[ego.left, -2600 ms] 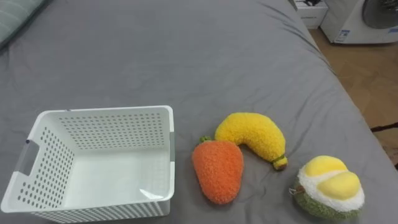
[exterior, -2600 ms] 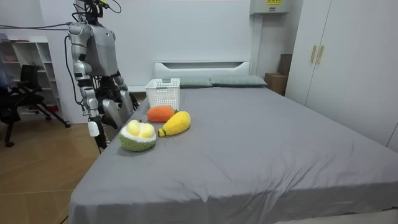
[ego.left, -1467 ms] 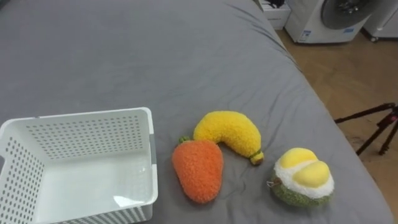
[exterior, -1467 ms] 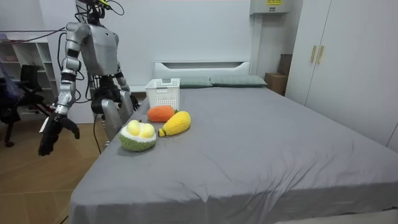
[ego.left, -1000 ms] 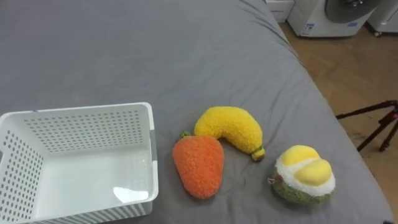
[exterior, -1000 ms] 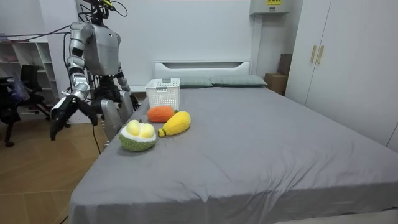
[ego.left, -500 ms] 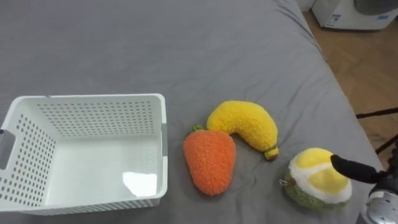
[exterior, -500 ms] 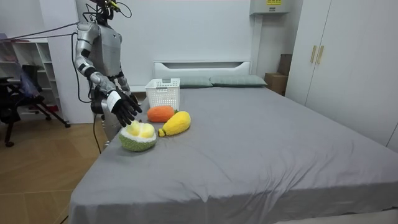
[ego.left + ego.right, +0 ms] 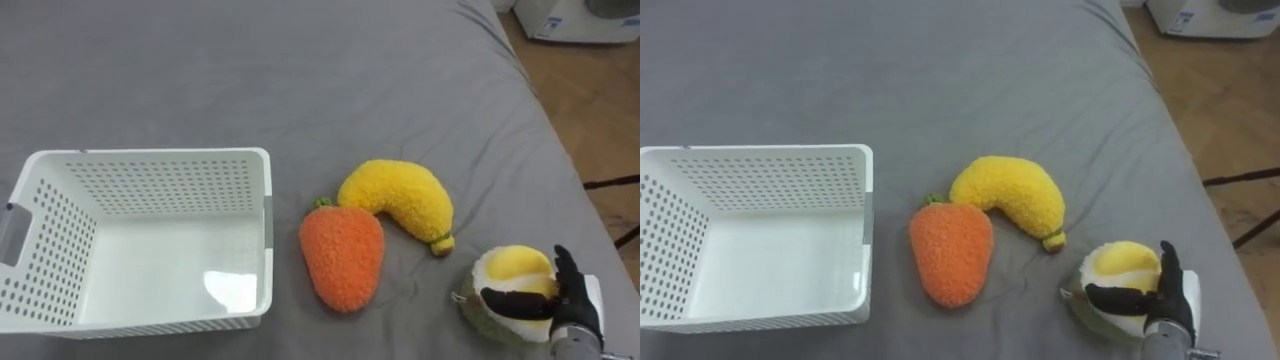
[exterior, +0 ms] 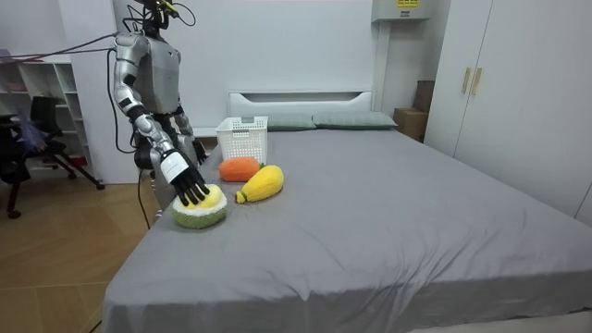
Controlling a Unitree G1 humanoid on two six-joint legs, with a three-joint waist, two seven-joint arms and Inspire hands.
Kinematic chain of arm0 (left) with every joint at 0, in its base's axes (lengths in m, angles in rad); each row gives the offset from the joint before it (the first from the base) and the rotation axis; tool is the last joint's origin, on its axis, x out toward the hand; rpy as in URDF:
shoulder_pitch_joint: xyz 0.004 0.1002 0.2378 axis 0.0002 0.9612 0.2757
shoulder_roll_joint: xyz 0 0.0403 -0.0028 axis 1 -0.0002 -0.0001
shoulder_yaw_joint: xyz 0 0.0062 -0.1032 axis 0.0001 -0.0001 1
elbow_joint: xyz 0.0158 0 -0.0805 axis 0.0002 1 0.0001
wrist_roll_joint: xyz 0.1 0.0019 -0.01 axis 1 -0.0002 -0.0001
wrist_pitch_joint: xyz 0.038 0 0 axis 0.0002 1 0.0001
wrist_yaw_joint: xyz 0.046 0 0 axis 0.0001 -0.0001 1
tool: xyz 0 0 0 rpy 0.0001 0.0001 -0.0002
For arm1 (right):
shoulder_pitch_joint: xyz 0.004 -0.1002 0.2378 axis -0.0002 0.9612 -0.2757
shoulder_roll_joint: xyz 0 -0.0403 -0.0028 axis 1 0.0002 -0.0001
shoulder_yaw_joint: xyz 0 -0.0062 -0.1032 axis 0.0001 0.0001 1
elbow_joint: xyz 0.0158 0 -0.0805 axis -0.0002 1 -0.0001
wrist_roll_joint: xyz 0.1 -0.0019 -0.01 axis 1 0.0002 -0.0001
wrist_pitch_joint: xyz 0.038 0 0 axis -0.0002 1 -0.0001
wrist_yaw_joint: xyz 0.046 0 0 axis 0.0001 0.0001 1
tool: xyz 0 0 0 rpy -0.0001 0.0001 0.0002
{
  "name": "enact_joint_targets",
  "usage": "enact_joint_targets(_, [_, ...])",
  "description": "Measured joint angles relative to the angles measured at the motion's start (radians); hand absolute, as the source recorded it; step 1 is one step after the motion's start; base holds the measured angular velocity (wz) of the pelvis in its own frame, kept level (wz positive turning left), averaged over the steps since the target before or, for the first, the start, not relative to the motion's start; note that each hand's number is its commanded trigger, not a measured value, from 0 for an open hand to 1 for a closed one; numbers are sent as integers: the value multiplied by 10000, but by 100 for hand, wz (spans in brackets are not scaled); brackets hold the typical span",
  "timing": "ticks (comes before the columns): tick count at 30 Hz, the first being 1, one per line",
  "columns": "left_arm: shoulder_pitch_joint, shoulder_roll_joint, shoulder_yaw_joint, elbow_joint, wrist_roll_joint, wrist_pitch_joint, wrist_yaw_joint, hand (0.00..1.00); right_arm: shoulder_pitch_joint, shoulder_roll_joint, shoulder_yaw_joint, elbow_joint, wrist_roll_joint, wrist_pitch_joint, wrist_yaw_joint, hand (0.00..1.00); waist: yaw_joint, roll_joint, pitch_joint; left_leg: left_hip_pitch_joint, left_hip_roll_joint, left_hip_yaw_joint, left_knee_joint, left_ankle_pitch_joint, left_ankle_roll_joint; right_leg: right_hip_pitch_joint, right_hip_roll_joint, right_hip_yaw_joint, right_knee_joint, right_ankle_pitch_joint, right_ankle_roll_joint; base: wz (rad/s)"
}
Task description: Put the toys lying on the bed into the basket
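Three plush toys lie on the grey bed: an orange carrot, a yellow banana touching it, and a green-and-yellow durian near the bed's right edge. My right hand rests on the durian from the right. Its thumb lies across the toy's front, its fingers stand fairly straight along its side, and the hand is open. In the room view the right hand lies spread on top of the durian. My left hand hangs by my hip. A white perforated basket stands empty left of the carrot.
I stand at the bed's side next to the toys. The bed's edge runs just right of the durian, with wooden floor beyond. A black tripod leg and a white appliance stand on that floor. Pillows lie at the bed's head.
My right arm swung from down at my side up onto the durian, and the thumb now lies across the toy. The head camera shifted slightly. The toys and basket stayed put.
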Motion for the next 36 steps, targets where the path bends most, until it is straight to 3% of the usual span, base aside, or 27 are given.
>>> enact_joint_targets(3, [-50, 24, -139, 2, -76, 9, 156, 0, -4, 0, -1, 381, 8, -65, -1, 0, -13, -35, -1, -150, 10, -1, 51, 0, -1, -130, 6, 18, 21, 15, -7, 0])
enact_joint_targets(8, [-162, 45, -198, 8, -333, 69, 338, 0, -2, -1, -6, 652, -76, -50, 33, 0, -29, -122, 87, -201, 21, 8, 57, 2, -6, -167, 22, 50, 26, 21, -6, 0])
enact_joint_targets(13, [-172, 66, -201, 15, -414, 89, 362, 0, 4, -15, -58, 705, -350, -49, 187, 0, -52, -155, 72, -227, 20, -1, 44, 4, -9, -172, 26, -5, -11, 29, -2, 1])
enact_joint_targets(17, [-236, 144, -127, 15, -397, 95, 351, 0, -26, -42, -234, 875, -1230, -3, 507, 0, -64, -260, 4, -386, 31, -24, 75, 20, -28, -310, 27, -33, -7, 44, -21, 0])
enact_joint_targets(18, [-249, 155, -136, 17, -400, 105, 350, 0, -54, -48, -226, 1003, -1394, -9, 529, 55, -69, -270, 2, -396, 31, -38, 78, 20, -28, -310, 26, -35, -11, 45, -22, 5])
enact_joint_targets(20, [-298, 224, -239, 81, -403, 108, 288, 0, -288, -78, -210, 1585, -1922, -4, 540, 100, -48, -271, 9, -428, 29, -72, 87, 20, -28, -310, 22, -105, -11, 45, -22, 5])
enact_joint_targets(24, [-380, 341, -396, 105, -400, 108, 144, 0, -532, -227, -99, 2193, -2165, -2, 501, 100, -18, -251, 21, -496, 26, -166, 114, 26, -38, -327, 18, -186, -19, 45, -22, 6])
enact_joint_targets(25, [-466, 342, -404, 246, -398, 103, 129, 0, -642, -348, -26, 2417, -2167, -20, 491, 100, -7, -182, 70, -501, 27, -166, 112, 27, -39, -333, 20, -198, -19, 45, -22, 0])
enact_joint_targets(28, [-704, 360, -470, 612, -461, 99, 124, 0, -1083, -574, -21, 2852, -2175, -36, 386, 100, 0, -117, 91, -511, 34, -195, 125, 31, -47, -337, 24, -245, -19, 47, -24, 1])
enact_joint_targets(32, [-994, 382, -854, 902, -639, 100, 165, 0, -1520, -619, -16, 3120, -2232, 46, 25, 100, 52, -22, 127, -569, 37, -247, 188, 32, -52, -361, 25, -279, -19, 51, -31, 2])
enact_joint_targets(36, [-1029, 383, -857, 903, -766, 89, 144, 0, -1607, -619, -23, 3080, -2373, 100, -163, 100, 175, 22, 60, -692, 39, -265, 191, 51, -74, -493, 28, -273, 0, 54, -36, 0])
